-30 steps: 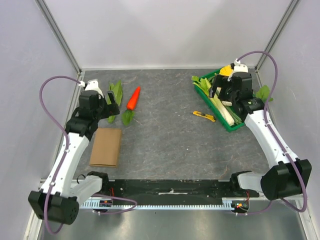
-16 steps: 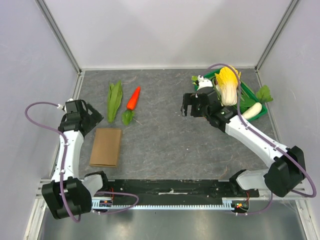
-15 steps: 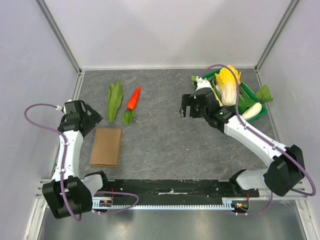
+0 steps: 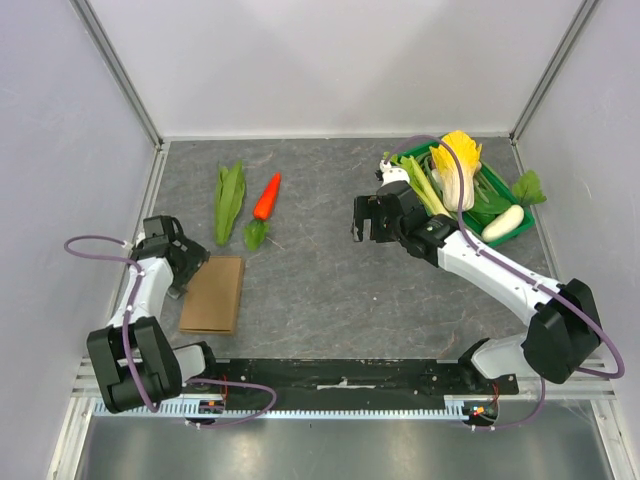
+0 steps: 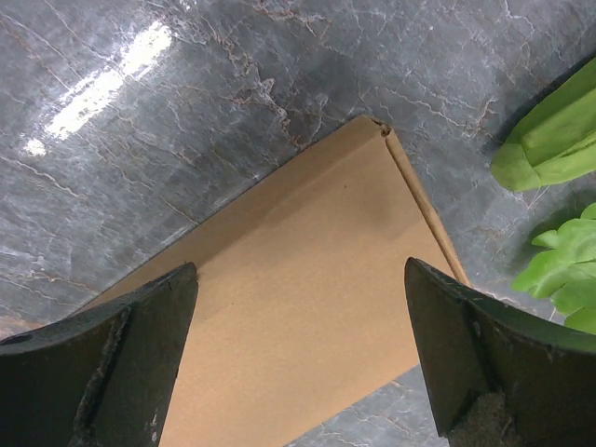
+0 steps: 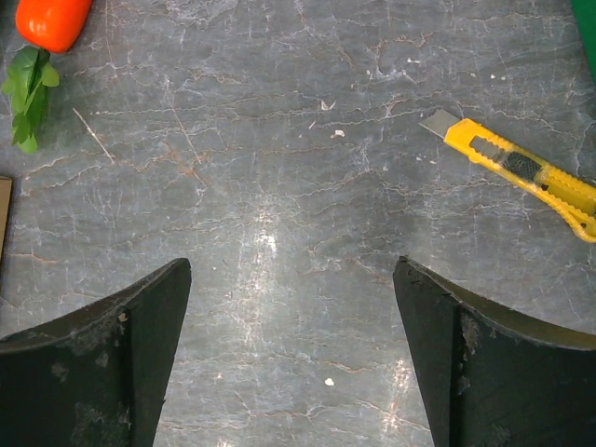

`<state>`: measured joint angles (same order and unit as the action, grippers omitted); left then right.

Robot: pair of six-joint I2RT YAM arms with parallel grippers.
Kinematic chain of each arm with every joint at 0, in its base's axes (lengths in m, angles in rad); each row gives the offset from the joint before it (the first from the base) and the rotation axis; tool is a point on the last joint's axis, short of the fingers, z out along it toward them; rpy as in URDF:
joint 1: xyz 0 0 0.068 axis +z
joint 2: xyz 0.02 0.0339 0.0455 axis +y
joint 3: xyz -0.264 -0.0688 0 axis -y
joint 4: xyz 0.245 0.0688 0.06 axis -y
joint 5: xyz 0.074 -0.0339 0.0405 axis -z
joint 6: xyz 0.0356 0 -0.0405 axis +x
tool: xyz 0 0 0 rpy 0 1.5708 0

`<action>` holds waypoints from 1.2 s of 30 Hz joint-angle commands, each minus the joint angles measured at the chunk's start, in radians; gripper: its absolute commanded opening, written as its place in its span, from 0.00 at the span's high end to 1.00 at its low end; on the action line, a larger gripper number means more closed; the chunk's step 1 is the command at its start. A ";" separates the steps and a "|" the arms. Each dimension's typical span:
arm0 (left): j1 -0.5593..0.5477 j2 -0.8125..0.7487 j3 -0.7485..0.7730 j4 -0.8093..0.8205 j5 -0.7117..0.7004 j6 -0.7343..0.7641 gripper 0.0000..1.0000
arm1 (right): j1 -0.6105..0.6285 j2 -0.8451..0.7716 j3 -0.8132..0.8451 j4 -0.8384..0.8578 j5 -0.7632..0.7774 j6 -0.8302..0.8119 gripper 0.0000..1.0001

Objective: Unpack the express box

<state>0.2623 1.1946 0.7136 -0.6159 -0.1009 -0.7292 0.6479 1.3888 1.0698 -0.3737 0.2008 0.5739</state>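
We take the express box (image 4: 212,294) as landmark. It lies flat and closed on the desk (image 4: 320,300), its long axis running from the arm bases toward the back wall and leaning a little.

The left hand (image 4: 186,266) is at the box's far left corner, just beside or over it; from the top view we cannot tell if it touches. In the left wrist view the left hand (image 5: 298,363) has its fingers (image 5: 121,354) spread wide with nothing between them. The brown lid (image 5: 307,298) fills the gap, one corner pointing away, and a flap seam runs down the edge on the leaf side.

The right hand (image 4: 366,222) is well apart from the box, out to its right over bare desk. It is also spread wide and carries nothing. In its own view the right hand (image 6: 293,354) looks down on stone-pattern desk. A yellow utility knife (image 6: 517,172) lies on the side away from the box.

The carrot (image 4: 266,196) and a leafy green (image 4: 229,200) lie beyond the box's far edge, near it but not touching.

We judge the left arm far nearer, so the hold on the box falls to it; the right likely moves toward the box next.

Writing: none. The box is plain brown with no label or tape print seen, and no readable brand shows on the knife.
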 commanded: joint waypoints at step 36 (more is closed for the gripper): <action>-0.124 -0.184 0.000 -0.064 0.316 0.028 0.18 | 0.295 0.062 -0.090 0.097 -0.164 0.003 0.05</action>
<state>0.1379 1.0172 0.6441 -0.6418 0.2676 -0.7280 0.8356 1.3823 0.9211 -0.3275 0.1104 0.6201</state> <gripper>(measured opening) 0.820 0.957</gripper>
